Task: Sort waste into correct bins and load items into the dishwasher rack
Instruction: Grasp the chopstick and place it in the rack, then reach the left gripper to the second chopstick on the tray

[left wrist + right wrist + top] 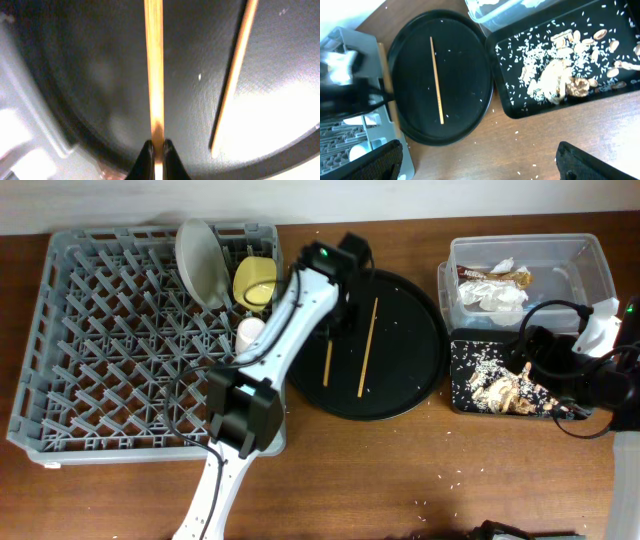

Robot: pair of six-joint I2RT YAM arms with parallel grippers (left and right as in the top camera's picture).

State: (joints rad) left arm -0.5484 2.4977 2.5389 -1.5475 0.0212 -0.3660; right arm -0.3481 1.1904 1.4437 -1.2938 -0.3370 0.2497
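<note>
Over round tray (pixel 410 350), L hand (pixel 156 150) pinches chopstick (pixel 154 60); 2nd chopstick (pixel 235 75) beside.

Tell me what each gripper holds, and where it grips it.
Left gripper pinches one chopstick near its middle; right gripper holds nothing.

Chopsticks (pixel 154 75) wood, smooth; round tray (pixel 410 340) glossy blk; rack (pixel 100 350) grey plastic

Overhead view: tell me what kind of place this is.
Probably a mock kitchen clean-up station: a dishwasher rack holding a plate, a clear tub of napkins, a black tray of food scraps, and the left gripper pinching a chopstick.
</note>
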